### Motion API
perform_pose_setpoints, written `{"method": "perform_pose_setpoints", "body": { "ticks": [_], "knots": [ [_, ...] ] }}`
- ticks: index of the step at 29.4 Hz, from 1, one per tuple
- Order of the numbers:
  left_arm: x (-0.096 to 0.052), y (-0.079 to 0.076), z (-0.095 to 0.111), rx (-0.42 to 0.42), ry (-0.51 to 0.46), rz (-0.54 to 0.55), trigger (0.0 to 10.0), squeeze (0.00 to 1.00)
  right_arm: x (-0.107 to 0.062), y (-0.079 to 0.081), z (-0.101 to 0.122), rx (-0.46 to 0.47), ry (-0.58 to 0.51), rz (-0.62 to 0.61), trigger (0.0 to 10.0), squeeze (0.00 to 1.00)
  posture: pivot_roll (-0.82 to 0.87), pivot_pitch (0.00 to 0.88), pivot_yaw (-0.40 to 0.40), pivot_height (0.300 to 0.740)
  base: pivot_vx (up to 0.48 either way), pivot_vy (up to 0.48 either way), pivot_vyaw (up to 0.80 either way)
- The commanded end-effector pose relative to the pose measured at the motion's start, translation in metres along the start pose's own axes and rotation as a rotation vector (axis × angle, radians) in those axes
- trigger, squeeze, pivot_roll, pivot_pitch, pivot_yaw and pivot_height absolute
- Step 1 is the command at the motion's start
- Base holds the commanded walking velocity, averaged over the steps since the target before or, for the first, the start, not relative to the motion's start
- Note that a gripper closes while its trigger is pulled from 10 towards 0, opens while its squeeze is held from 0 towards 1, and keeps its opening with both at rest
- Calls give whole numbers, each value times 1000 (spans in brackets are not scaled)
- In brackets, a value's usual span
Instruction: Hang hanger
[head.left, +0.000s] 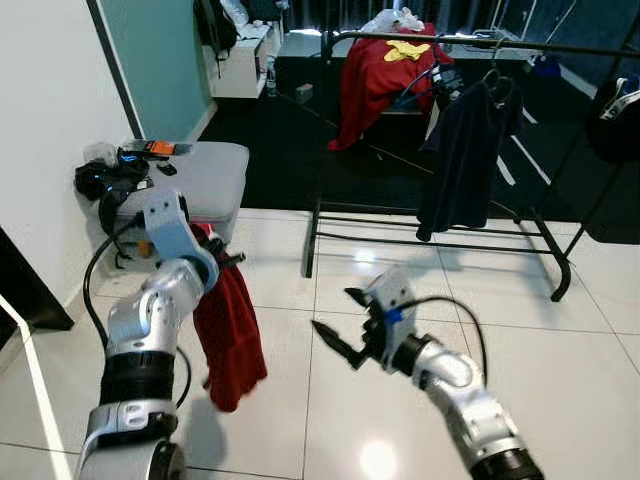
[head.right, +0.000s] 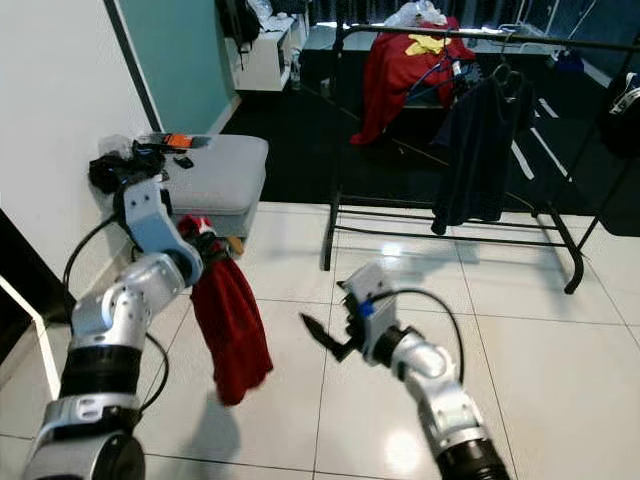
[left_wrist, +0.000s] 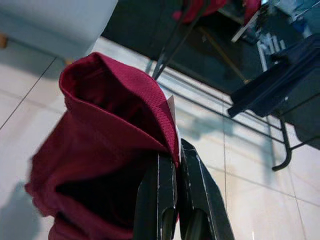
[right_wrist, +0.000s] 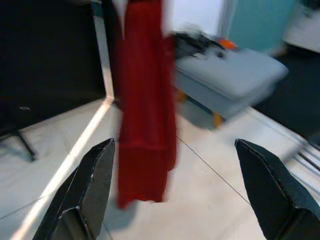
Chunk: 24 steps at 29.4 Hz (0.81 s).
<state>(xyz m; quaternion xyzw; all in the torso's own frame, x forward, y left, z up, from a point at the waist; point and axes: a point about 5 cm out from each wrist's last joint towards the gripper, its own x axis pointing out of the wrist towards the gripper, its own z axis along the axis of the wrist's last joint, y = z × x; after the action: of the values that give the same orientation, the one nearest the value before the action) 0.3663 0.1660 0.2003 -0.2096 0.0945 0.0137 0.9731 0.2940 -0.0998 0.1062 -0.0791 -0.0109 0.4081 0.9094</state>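
A room with a white tiled floor (head.left: 300, 400) that meets a dark carpet further back, seen from a robot's head looking down past its two silver arms. Across the back stands a black clothes rail (head.left: 440, 45) on a low frame; a dark navy garment (head.left: 465, 160) hangs from it on a hanger, and a red cloth with a yellow patch (head.left: 385, 75) is draped behind it. To the robot's left, against the white wall, sits a grey padded stool (head.left: 200, 175) with small objects on top and a tangle of black cables (head.left: 105, 180) beside it. The left gripper (head.left: 222, 255) is raised at about stool height, its two black fingers (left_wrist: 165, 200) pressed tightly together on the collar of a dark red garment (head.left: 232, 335), which hangs straight down, clear of the tiles; holding it high likely keeps it off the floor while it is carried. No hanger can be made out inside the red garment, so whether one is there cannot be told. The right gripper (head.left: 345, 325) is out in front, well above the tiles, its fingers spread wide apart and holding nothing, probably ready to help. The rail is well apart from both grippers, so the hanging is yet to be done.
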Motion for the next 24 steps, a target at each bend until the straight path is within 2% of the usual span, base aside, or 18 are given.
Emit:
{"method": "perform_pose_setpoints", "body": {
  "ticks": [1,2,3,4,5,7,10,12,16,21,24],
  "knots": [
    [-2,-8,6,-16,-12,-16,0,0,0,3,0,-40,-14,9,10000,0,101,76,14,740,0,0,0],
    [-2,-13,10,-25,-16,-25,0,0,5,8,2,-93,-21,21,10000,0,102,75,14,740,0,0,0],
    [-2,-13,10,-25,-16,-25,0,0,5,8,2,-93,-21,21,10000,0,102,75,14,740,0,0,0],
    [-3,-17,13,-37,-14,-33,0,0,9,12,2,-150,-26,34,10000,0,105,73,14,740,0,0,0],
    [-3,-17,13,-37,-14,-33,0,0,9,12,2,-150,-26,34,10000,0,105,73,14,740,0,0,0],
    [-4,-25,17,-42,-13,-52,0,0,18,14,7,-234,-61,9,10000,0,106,72,14,740,0,0,0],
    [-5,-27,18,-42,-11,-62,0,0,20,14,9,-246,-81,-7,10000,0,109,71,15,740,0,0,0],
    [-7,-35,21,-30,-4,-108,353,0,28,5,23,-269,-156,-87,10000,0,111,67,14,740,0,0,0],
    [-9,-40,20,-20,5,-132,784,0,33,-2,33,-275,-216,-141,10000,0,111,67,15,740,0,0,0],
    [-10,-42,20,-19,10,-142,1020,0,35,-5,35,-266,-228,-150,10000,0,111,66,15,740,0,0,0],
    [-13,-48,21,-21,16,-170,1647,0,39,-9,38,-228,-252,-161,10000,0,115,66,15,740,0,0,0]
  ]
}}
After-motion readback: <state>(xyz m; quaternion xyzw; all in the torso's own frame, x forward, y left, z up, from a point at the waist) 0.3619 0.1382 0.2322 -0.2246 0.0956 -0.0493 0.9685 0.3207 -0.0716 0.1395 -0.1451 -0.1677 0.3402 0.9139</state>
